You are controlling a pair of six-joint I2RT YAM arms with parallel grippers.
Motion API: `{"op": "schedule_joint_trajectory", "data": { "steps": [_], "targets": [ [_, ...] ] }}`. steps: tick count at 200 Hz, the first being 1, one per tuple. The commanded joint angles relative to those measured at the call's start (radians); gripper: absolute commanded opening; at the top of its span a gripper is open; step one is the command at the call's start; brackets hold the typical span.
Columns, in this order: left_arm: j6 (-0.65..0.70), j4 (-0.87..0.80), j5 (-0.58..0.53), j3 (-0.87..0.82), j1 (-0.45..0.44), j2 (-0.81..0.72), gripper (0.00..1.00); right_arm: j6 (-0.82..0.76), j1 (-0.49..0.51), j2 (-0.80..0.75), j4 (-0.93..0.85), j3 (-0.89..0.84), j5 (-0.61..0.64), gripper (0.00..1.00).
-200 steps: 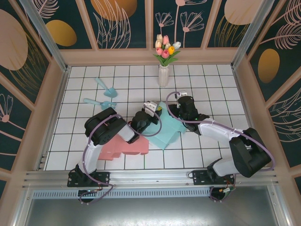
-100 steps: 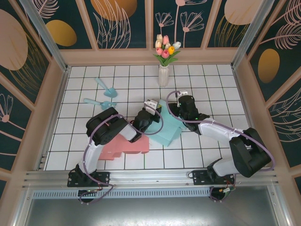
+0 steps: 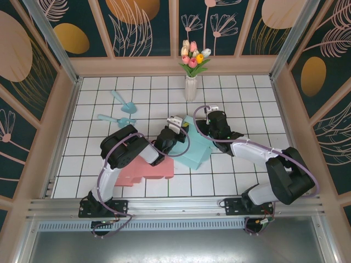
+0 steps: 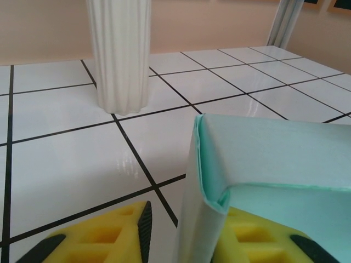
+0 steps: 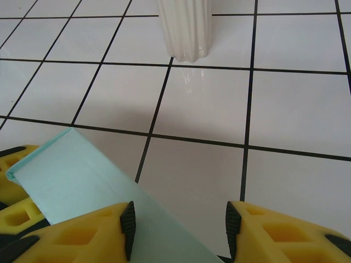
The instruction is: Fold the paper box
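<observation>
The teal paper box [image 3: 198, 152] lies half folded on the tiled floor between both arms. My left gripper [image 3: 176, 127] is at its left back corner. In the left wrist view the box's upright folded corner [image 4: 211, 181] stands between the yellow fingers [image 4: 104, 238]. A gap shows between the left pad and the paper, so the left gripper [image 4: 186, 233] is open. My right gripper [image 3: 210, 117] is at the box's back right edge. It is open [image 5: 178, 230], over a teal flap [image 5: 71, 175] that slants under its left finger [image 5: 82, 238].
A white vase [image 3: 190, 87] of tulips stands just behind the box, close ahead of both grippers [image 4: 119, 55] [image 5: 185, 27]. A flat pink paper sheet [image 3: 143, 170] lies front left. Two teal scoops [image 3: 122, 102] rest at the left back.
My left jaws were pressed on the box's corner fold and have now parted a little. The teal box shifted slightly. The right arm has not moved.
</observation>
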Motion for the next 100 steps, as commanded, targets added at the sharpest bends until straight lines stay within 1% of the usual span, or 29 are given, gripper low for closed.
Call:
{"op": "schedule_joint_trajectory", "data": {
  "steps": [1,23,38,54,70,100],
  "targets": [
    [-0.008,-0.020,-0.026,-0.007,0.006,0.022,0.34,0.012,-0.004,0.031,-0.043,-0.001,0.006,0.49],
    [-0.020,-0.060,-0.044,0.019,0.006,0.047,0.32,0.012,-0.004,0.036,-0.044,0.001,0.005,0.49],
    [-0.024,-0.050,-0.042,0.018,0.006,0.055,0.28,0.014,-0.004,0.041,-0.043,0.001,0.004,0.49],
    [-0.027,-0.058,-0.066,0.023,0.006,0.052,0.24,0.014,-0.004,0.044,-0.043,0.000,0.006,0.49],
    [-0.028,-0.086,-0.094,0.039,0.006,0.049,0.16,0.017,-0.004,0.048,-0.043,0.002,0.007,0.49],
    [-0.030,-0.081,-0.100,0.038,0.007,0.054,0.00,0.021,-0.004,0.045,-0.044,0.002,0.020,0.49]
  ]
}}
